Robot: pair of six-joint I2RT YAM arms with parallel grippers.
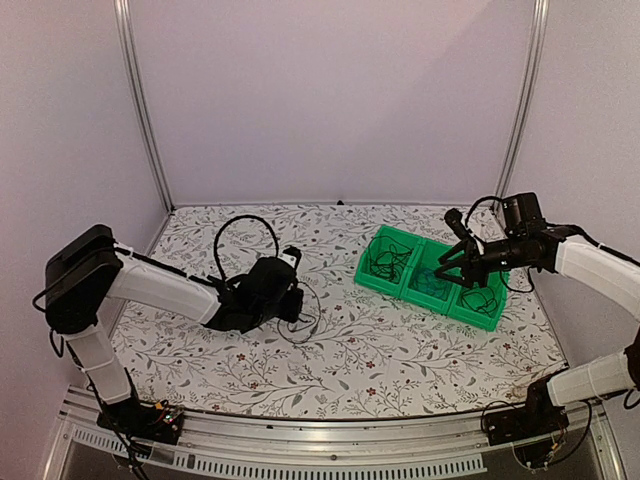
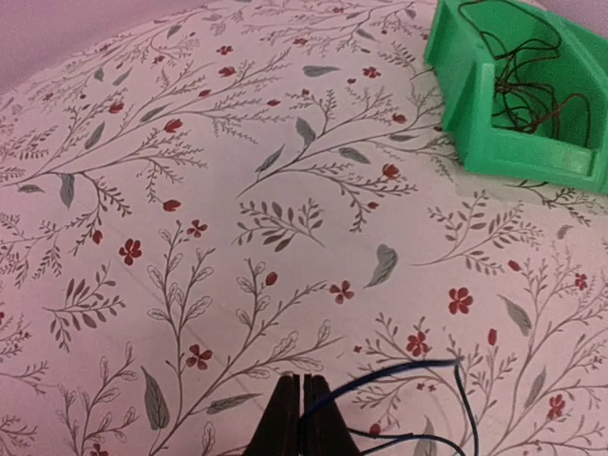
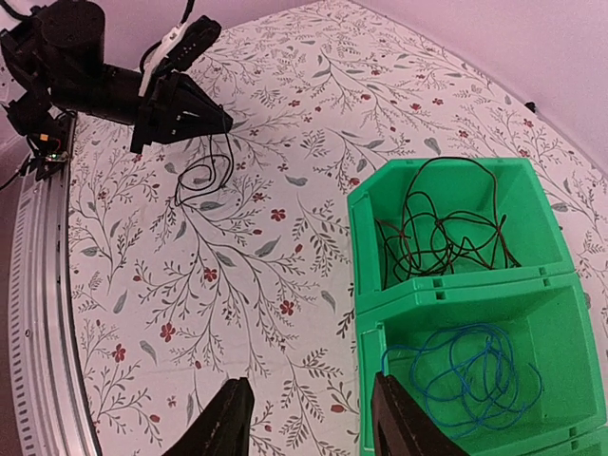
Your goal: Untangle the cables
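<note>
The floral tabletop point(image 1: 400, 350) carries three green bins point(image 1: 378, 287) in a row on its right side. The left arm point(image 1: 160, 285) reaches low over the middle, and the right arm point(image 1: 590, 260) hangs above the bins. A dark tangle of cables point(image 3: 437, 237) sits in one bin, and a blue cable point(image 3: 475, 380) is coiled in the next. One thin black cable point(image 2: 408, 365) lies looped on the tabletop well apart from the bins. The left fingers point(image 2: 299, 404) are pressed together and pinch it. The right fingers point(image 3: 223, 423) stand spread, holding nothing.
</note>
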